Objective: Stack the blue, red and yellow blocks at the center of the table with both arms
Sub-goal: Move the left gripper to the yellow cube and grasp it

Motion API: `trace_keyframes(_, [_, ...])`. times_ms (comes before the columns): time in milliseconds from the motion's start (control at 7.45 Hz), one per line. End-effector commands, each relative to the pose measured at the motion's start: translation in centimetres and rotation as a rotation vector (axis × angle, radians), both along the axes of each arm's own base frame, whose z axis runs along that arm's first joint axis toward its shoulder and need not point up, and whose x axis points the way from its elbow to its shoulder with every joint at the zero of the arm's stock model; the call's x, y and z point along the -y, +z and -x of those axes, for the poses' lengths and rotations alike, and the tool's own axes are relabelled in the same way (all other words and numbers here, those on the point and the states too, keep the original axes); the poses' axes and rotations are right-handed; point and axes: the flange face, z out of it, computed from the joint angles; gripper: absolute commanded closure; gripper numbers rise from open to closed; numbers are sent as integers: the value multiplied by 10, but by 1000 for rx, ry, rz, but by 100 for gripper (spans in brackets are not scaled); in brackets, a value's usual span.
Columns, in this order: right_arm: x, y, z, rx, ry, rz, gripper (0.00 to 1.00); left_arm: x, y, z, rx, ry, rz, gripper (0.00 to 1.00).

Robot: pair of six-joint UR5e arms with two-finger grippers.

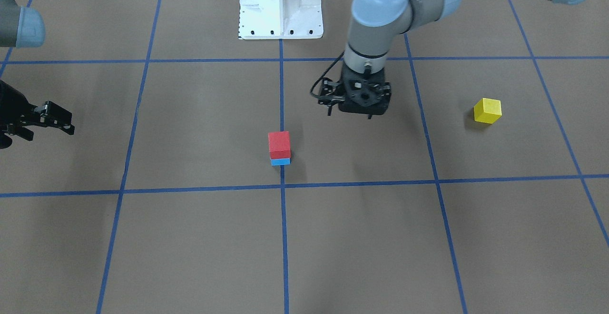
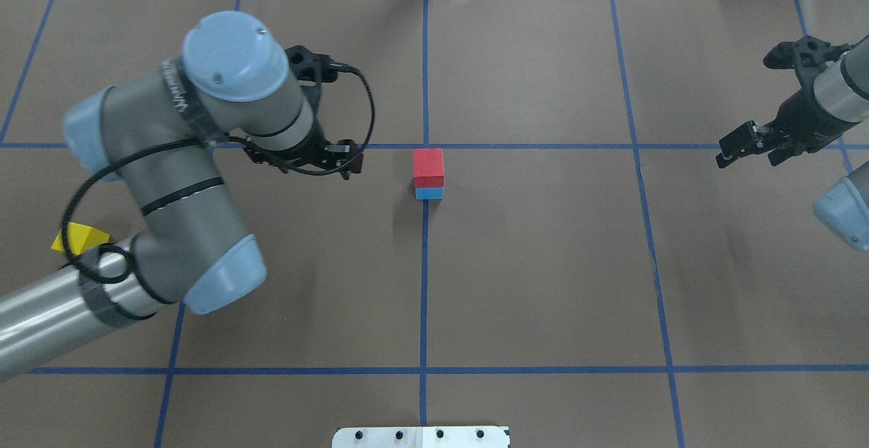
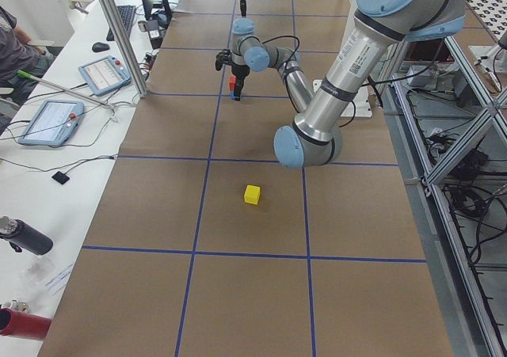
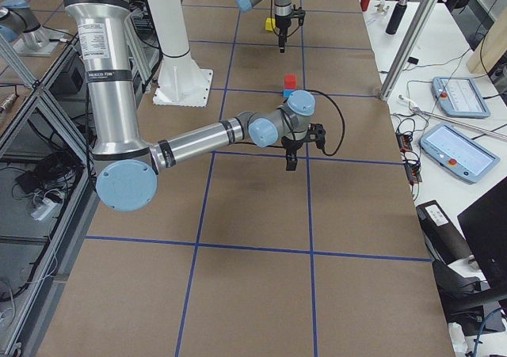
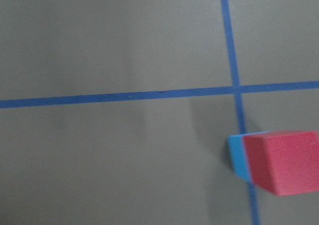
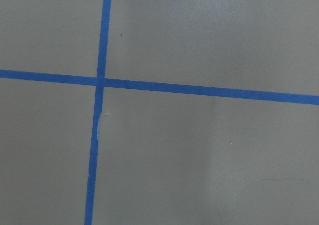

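While the red block (image 1: 279, 144) sits squarely on the blue block (image 1: 280, 161) at the middle of the table (image 1: 190, 238), the yellow block (image 1: 487, 110) lies alone on the robot's left half, well apart from the pair. The 2-block stack stands on a long blue tape line (image 1: 283, 238), just beside the crossing of 2 lines.

The left gripper (image 1: 349, 114) hangs above the table and points straight down, between the stack and the yellow block and nearer the stack. Its 2 fingertips show spread apart under the black body, with nothing between them. The stack is near it, toward the robot's right, touching no part of it. The yellow block is farther off on the opposite side. In the left wrist view the stack shows in the lower right corner, the blue block only as a thin strip beside the red one.

The right gripper (image 2: 747, 149) hovers far out over the robot's right side, well apart from all 3 blocks. Its fingers are parted and empty. Its wrist view shows only brown surface and crossing tape.
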Motion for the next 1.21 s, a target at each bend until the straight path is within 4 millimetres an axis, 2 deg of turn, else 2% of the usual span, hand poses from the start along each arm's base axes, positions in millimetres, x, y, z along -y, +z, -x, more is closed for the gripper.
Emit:
trace_keyframes(0, [0,0,0,-2,1,0,1,-21,142,105,54,67,-119,0])
trace_keyframes(134, [1,0,-1,-2,4,1,1,-29,198,145,84,99,-135,1])
trace_keyframes(268, [1,1,-1,-4,6,1,1,-20,234,187,90,164,-146,0])
trace_keyframes(403, [0,0,-1,-1,5,1,1,-17,264,197,120,207,-145,0])
trace_keyframes(671, [0,-1,-1,1,7,3,1,-10,306,190,107,204,-151,0])
trace_keyframes(805, [0,-1,-1,1,8,5,1,-9,312,186,107,193,-131,0])
trace_keyframes(1074, [0,-2,-1,1,9,4,1,-13,311,183,69,190,-81,0])
